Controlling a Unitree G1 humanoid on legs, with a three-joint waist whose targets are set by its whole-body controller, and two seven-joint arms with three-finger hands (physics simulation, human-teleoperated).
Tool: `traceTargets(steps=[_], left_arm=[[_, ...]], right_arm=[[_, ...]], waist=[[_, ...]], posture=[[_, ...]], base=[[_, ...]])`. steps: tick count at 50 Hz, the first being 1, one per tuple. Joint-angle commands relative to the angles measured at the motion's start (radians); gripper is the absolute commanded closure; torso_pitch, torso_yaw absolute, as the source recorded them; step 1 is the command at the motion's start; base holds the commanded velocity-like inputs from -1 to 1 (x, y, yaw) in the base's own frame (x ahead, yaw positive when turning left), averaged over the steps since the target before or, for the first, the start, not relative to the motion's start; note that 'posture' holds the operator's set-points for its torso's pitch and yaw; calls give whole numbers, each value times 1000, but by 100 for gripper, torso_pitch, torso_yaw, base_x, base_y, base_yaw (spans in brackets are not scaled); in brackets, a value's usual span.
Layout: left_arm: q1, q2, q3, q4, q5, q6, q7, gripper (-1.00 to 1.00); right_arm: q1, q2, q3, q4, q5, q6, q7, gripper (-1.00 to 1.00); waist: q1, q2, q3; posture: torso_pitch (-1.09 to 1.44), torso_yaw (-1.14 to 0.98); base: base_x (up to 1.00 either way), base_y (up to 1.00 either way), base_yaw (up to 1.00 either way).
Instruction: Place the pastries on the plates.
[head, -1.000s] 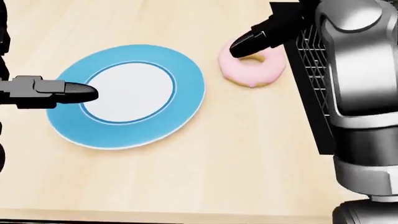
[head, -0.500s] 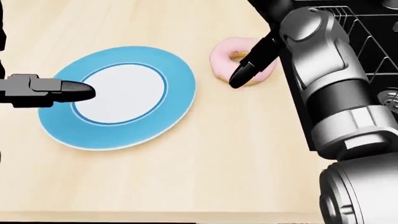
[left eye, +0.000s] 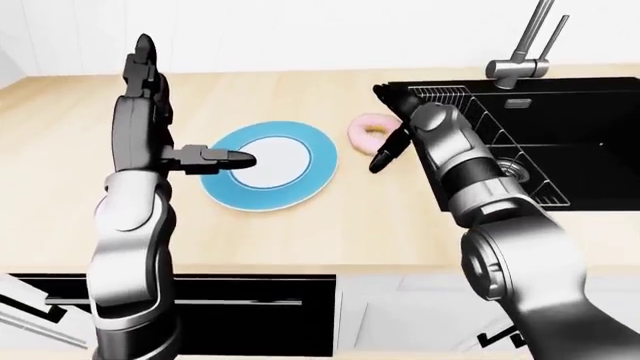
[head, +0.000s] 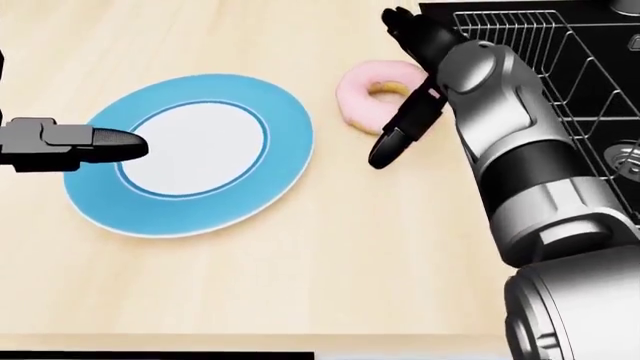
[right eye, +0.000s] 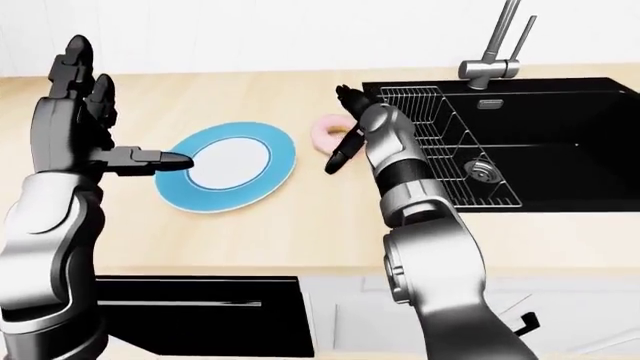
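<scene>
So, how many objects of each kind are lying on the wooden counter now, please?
Plates: 1, the blue plate, nothing on it.
Pastries: 1, the pink donut, on the counter beside the plate, by the open right hand.
Total: 2.

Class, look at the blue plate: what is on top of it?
The plate bears no pastry. The left hand hangs over its rim, hiding that edge. The donut lies beside it on the counter.

Both arms are glossy silver-grey rounded shells with black joint bands, ending in matte black hands.
</scene>
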Motion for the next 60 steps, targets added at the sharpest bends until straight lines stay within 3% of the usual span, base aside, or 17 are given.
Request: traceTargets(steps=[1, 4, 14, 27, 39, 60], left_arm=[[-27, 13, 11, -32, 1, -26, 4, -100], [-23, 14, 13, -38, 0, -23, 4, -100], [-12, 11, 12, -39, 0, -31, 8, -100], [-7, 12, 16, -50, -1, -28, 7, -100], [-22, 20, 19, -65, -7, -4, 8, -100], [-8, 25, 29, -78, -14, -4, 12, -100]], right_arm=[[-41, -13, 1, -38, -15, -24, -15, -100], [-40, -14, -1, -40, -24, -24, -12, -100], [-23, -14, 3, -53, -52, -33, -3, -56], [-16, -14, 15, -78, -109, -47, 8, -23], [-35, -15, 9, -87, -143, -60, 4, 25], [-157, -28, 3, -104, -171, -67, 1, 50]], waist=[[0, 2, -29], [0, 2, -30], [0, 3, -30], [-2, 2, -32], [-1, 3, -31], [-1, 3, -20]], posture=[[0, 0], [0, 0], [0, 0], [0, 0], [0, 0], [0, 0]], base=[[0, 0, 0], [0, 0, 0], [0, 0, 0], [0, 0, 0], [0, 0, 0], [0, 0, 0]])
